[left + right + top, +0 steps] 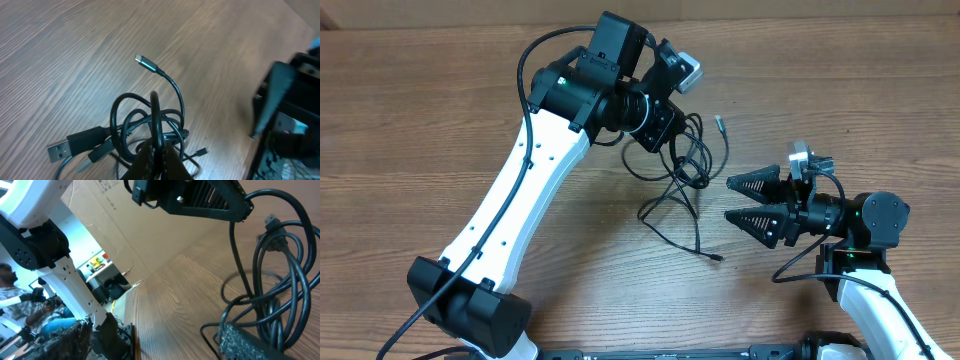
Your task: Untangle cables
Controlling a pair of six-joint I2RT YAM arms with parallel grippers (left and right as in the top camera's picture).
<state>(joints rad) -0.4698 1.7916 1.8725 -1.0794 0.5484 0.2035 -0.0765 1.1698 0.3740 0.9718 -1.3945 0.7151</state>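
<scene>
A knotted bundle of thin black cables (685, 165) is hanging from the left gripper above a wooden worktop (400, 100), with 1 silver-tipped plug (142, 61) poking free. Doing this step well likely means holding the left pinch firm as an anchor while taking 1 loose strand on the right side and drawing it gently outward, not tugging the whole knot. The left fingers (156, 155) are clenching 1 upright loop of the bundle. Further right, the right fingers (752, 184) are standing wide apart, holding nothing, near the bundle but not touching it.
</scene>
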